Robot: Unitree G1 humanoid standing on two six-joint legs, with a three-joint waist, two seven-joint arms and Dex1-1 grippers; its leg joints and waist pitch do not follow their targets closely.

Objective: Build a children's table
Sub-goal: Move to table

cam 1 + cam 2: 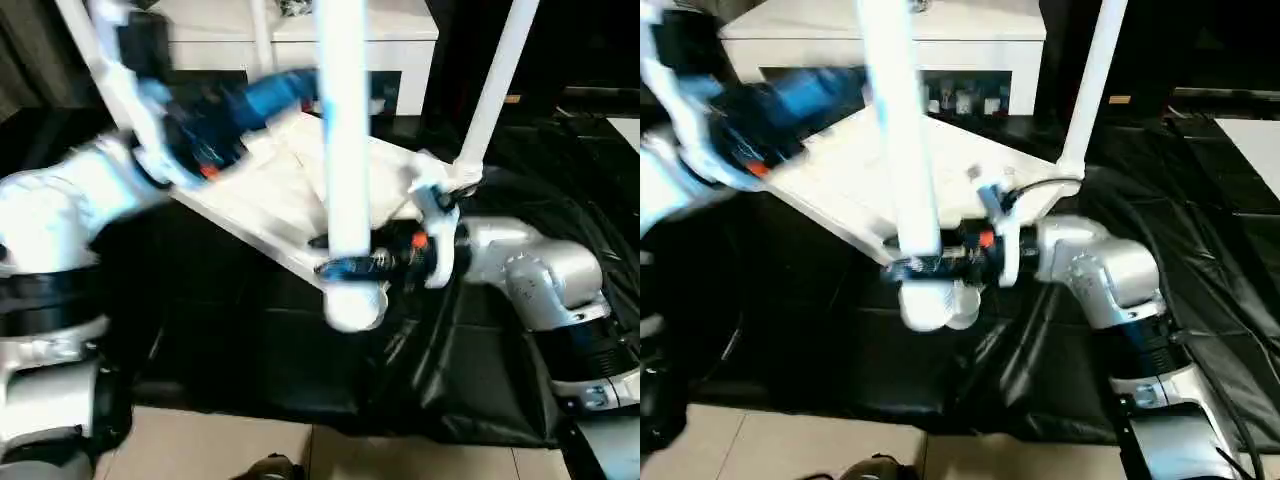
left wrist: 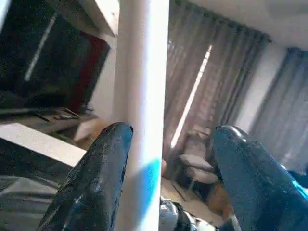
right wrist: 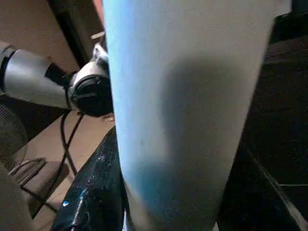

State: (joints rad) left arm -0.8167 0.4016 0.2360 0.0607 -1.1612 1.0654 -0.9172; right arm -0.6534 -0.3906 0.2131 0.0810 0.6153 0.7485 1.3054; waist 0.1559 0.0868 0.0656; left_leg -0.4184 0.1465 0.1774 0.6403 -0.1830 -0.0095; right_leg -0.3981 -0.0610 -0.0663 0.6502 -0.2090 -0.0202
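My right gripper [image 1: 925,265] clamps the base of a long white tapered tube leg [image 1: 902,150] held up beside the near corner of the tilted white plastic rectangular tabletop [image 1: 930,170], above black sheeting [image 1: 1200,260]. My left gripper [image 2: 168,159] straddles another leg [image 2: 142,96], fingers spread.

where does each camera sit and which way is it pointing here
Left eye view: on the head, looking forward and down at the upside-down tabletop with its legs up; both silver forearms show.
Right eye view: same head camera, slightly to the side; the right gripper closes around the near leg.
Left wrist view: along the left gripper, fingers apart, one finger against a leg.
Right wrist view: along the right gripper's fingers, close on the near leg.
Shared: both eye views and the right wrist view show the near leg.
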